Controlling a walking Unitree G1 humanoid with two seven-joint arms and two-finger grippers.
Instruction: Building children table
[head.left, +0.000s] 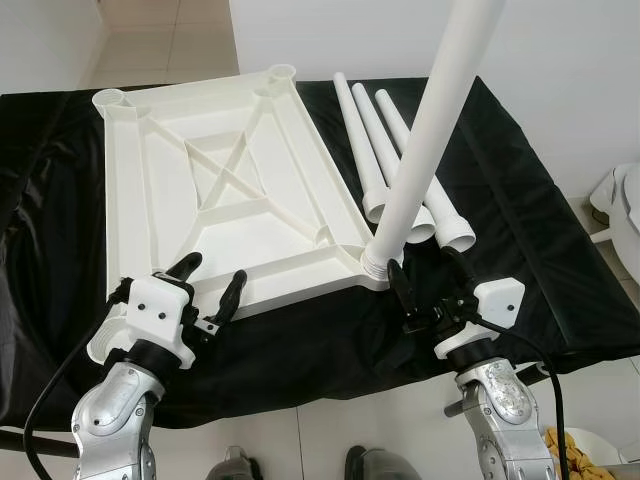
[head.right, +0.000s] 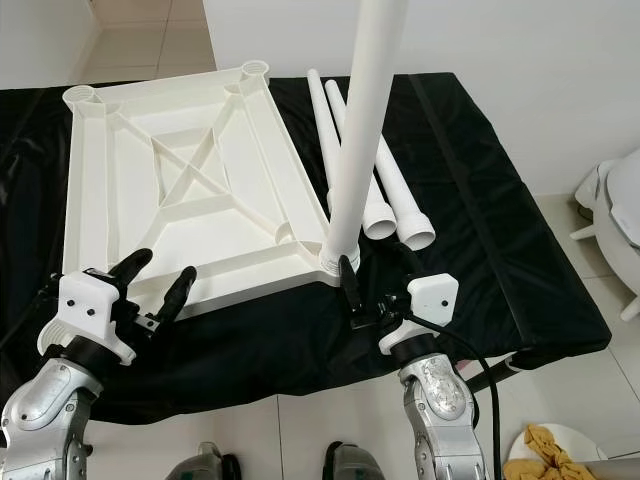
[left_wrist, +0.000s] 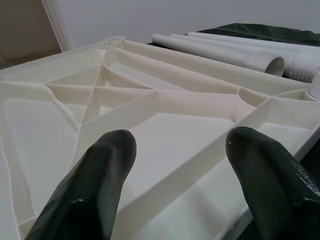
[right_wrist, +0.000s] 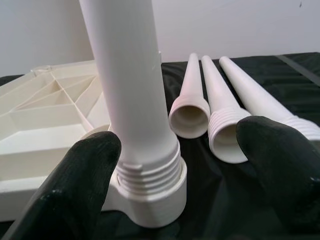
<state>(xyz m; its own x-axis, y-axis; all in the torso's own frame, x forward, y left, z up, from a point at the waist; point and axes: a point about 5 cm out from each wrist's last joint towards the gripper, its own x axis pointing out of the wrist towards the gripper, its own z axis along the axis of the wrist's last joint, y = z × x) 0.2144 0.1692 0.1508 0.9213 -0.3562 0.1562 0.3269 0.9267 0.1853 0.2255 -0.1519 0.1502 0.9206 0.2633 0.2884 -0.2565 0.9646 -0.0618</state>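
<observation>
At near-right corner of upturned tabletop (head.left: 230, 190), one leg (head.left: 425, 150) stands screwed in its socket; my right gripper (head.left: 428, 290) open near its base; left gripper (head.left: 212, 288) open at near edge; next, pick from three spare legs (head.left: 385, 160) lying right.

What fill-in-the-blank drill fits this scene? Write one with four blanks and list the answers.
1. The upside-down tabletop lies on a ____ cloth.
2. ____ loose legs lie beside the tabletop.
3. One leg stands ____ in a corner socket.
4. The right gripper is ____ near that leg's base, while the left gripper is open at the tabletop's near edge.

Answers: black; three; upright; open
</observation>
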